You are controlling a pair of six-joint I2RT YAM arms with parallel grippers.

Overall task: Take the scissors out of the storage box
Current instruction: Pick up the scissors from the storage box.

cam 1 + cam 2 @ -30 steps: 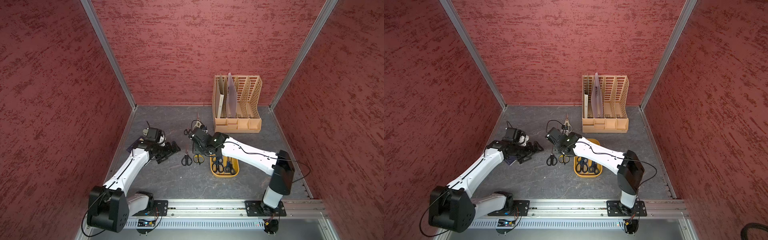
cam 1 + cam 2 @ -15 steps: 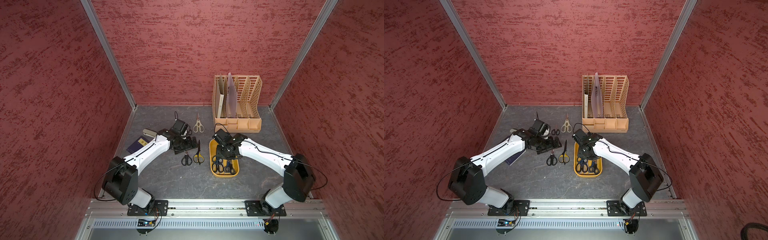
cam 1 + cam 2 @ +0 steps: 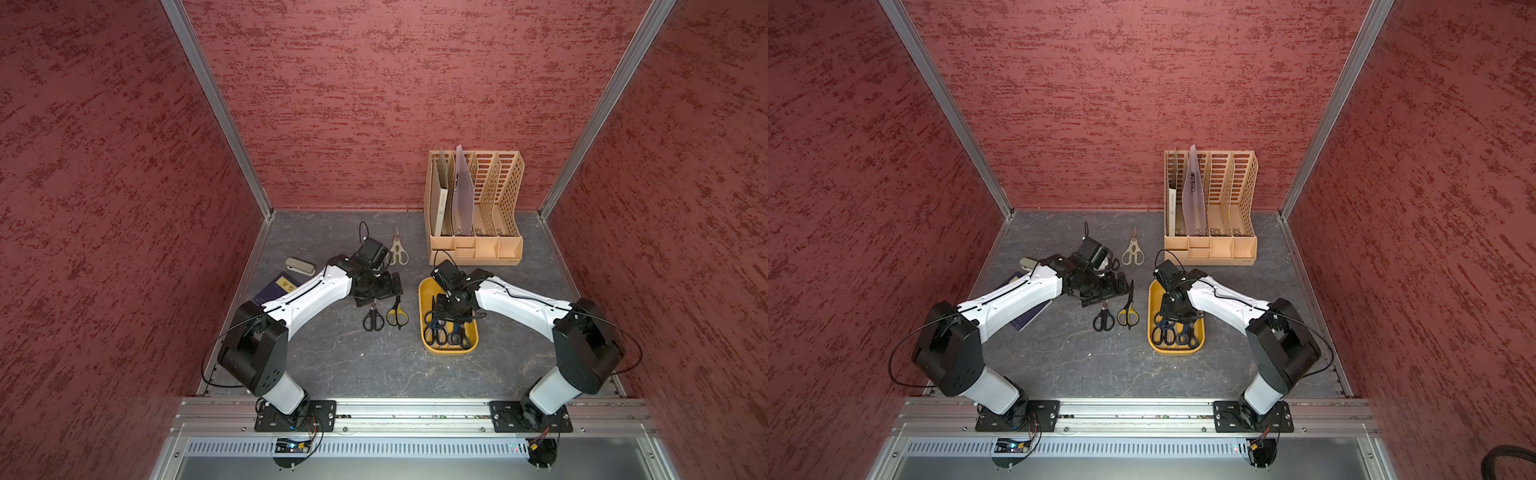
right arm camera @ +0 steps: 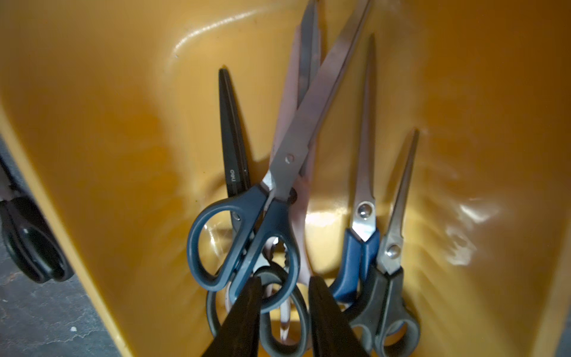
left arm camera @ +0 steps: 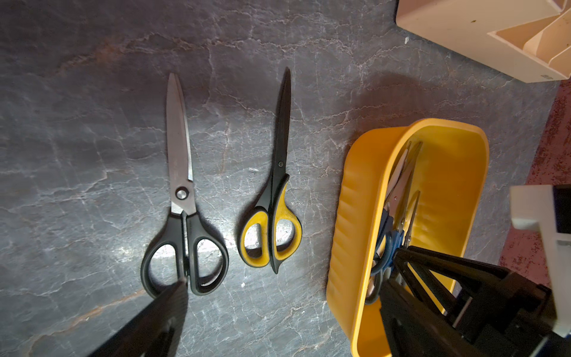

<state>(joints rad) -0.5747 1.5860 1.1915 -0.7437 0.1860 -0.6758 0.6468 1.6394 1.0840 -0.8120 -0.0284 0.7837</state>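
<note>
Your right gripper (image 4: 285,279) is down inside the storage box (image 3: 449,350), fingers narrowly apart and straddling a handle loop of the blue-handled scissors (image 4: 247,235) on top of the pile; you can't tell whether it is pinching. Your left gripper (image 3: 395,286) stands wide apart and holds nothing. It hangs over the black scissors (image 5: 182,197) and yellow-black scissors (image 5: 275,216), which lie side by side on the bench (image 5: 92,123) beside the box.

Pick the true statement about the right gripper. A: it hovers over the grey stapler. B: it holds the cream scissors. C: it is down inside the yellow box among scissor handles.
C: the right gripper sits within the yellow box, at the blue-handled scissors.
</note>
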